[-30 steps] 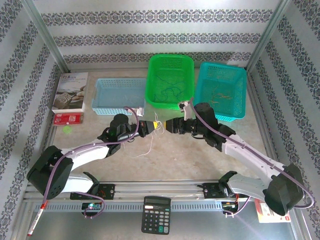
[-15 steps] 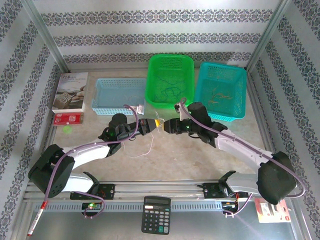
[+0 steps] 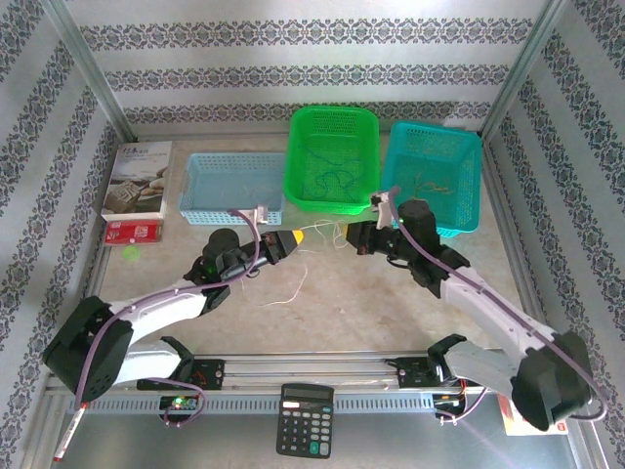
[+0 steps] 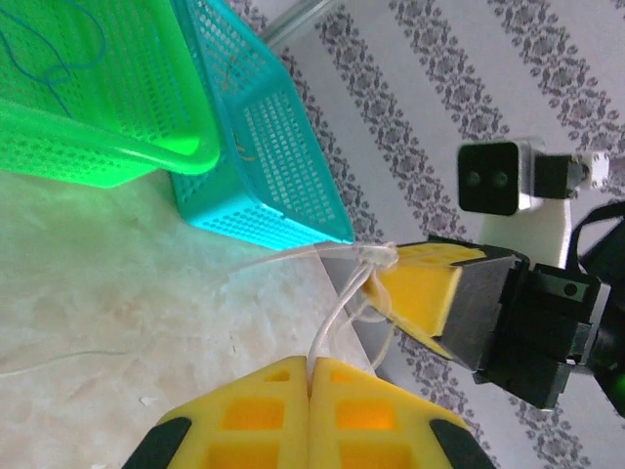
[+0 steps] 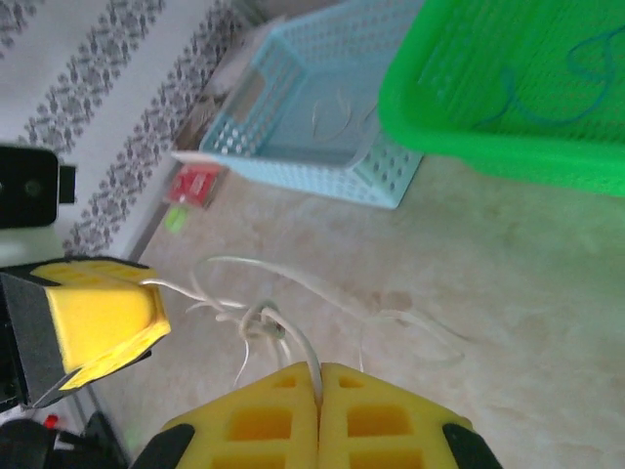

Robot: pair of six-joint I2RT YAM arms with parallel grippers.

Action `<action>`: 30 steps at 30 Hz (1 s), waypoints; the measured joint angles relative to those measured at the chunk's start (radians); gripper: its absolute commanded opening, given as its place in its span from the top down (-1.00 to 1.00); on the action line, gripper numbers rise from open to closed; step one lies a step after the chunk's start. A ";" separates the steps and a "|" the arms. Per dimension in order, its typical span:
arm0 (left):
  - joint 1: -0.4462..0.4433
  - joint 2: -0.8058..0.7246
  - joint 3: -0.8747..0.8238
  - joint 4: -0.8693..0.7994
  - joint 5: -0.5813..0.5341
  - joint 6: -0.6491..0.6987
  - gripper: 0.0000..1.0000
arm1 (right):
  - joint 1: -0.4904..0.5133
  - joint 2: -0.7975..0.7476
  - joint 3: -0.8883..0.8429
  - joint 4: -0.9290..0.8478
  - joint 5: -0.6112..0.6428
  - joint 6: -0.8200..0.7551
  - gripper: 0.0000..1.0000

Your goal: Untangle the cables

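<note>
The left tool [image 3: 293, 238] and right tool [image 3: 354, 237] each pinched the white cables [image 4: 379, 256] above the worktop [image 3: 342, 313] near its far edge. A knot [image 5: 264, 320] showed between them, so untangling looked unfinished.

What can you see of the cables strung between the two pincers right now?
The cables are a few very thin, whitish, flexible strands, tied together in a small knot about midway. They are held up in the air between the left pincer and the right pincer, both shut on them. Slack loops sag around the knot, and one loose tail trails down to the tabletop.
</note>
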 measured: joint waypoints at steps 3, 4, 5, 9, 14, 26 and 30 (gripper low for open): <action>0.003 -0.030 0.001 -0.016 -0.025 0.007 0.79 | -0.003 -0.027 -0.001 0.000 0.000 0.000 1.00; 0.003 -0.041 0.005 -0.034 -0.026 0.020 0.58 | -0.003 -0.027 -0.001 -0.002 0.000 -0.002 1.00; 0.003 -0.050 0.011 -0.053 -0.026 0.028 0.35 | -0.003 -0.026 -0.001 -0.005 -0.001 -0.003 1.00; 0.004 -0.098 0.077 -0.185 -0.024 0.095 -0.07 | 0.003 -0.016 0.000 -0.031 0.004 -0.026 1.00; 0.003 -0.167 0.179 -0.342 -0.025 0.193 -0.08 | 0.072 0.012 0.035 -0.101 0.047 -0.072 1.00; -0.083 -0.074 0.304 -0.577 0.008 0.377 0.11 | 0.154 0.061 0.096 -0.169 0.122 -0.130 1.00; -0.089 -0.073 0.246 -0.579 0.003 0.387 0.13 | 0.154 0.063 0.097 -0.176 0.129 -0.132 1.00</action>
